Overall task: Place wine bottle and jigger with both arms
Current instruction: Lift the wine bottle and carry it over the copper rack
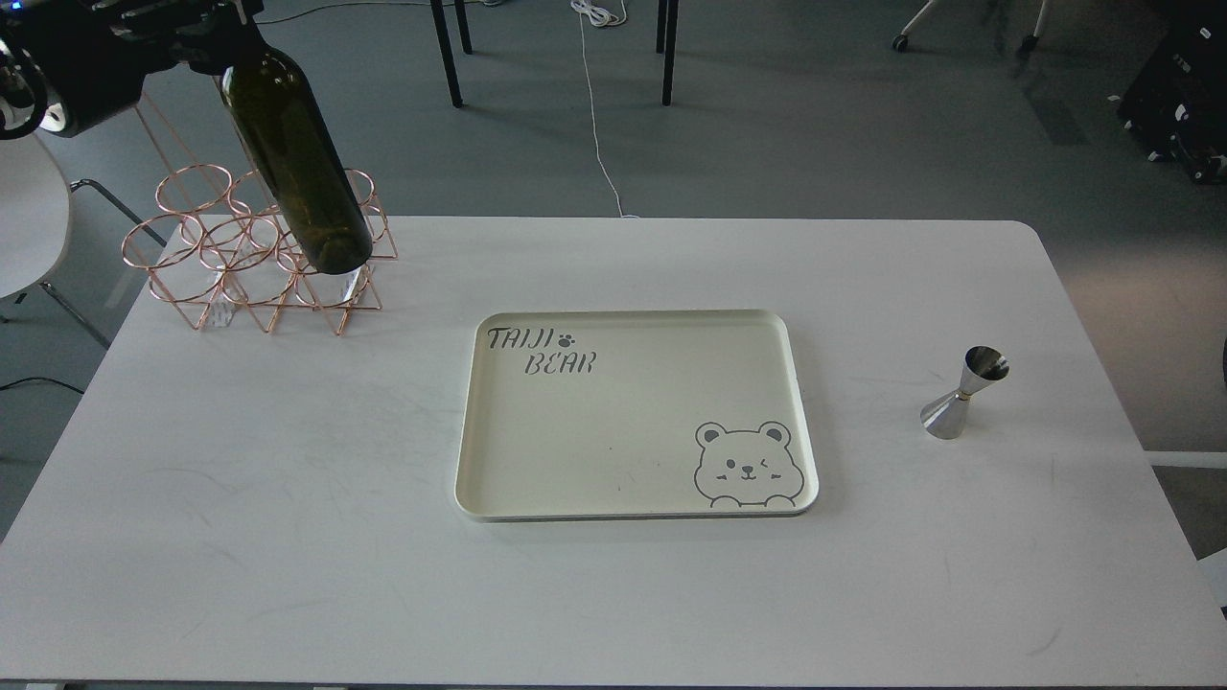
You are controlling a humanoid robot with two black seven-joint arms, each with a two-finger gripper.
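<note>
white table (288, 537) | cream bear-print tray (613, 422) centre | copper wire rack (240, 278) back-left

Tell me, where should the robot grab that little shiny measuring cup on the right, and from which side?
Probably at the narrow waist of the jigger, where its two cones meet. It stands upright and alone on the table, so the jaws could come in level from the right and close around that pinch.
</note>
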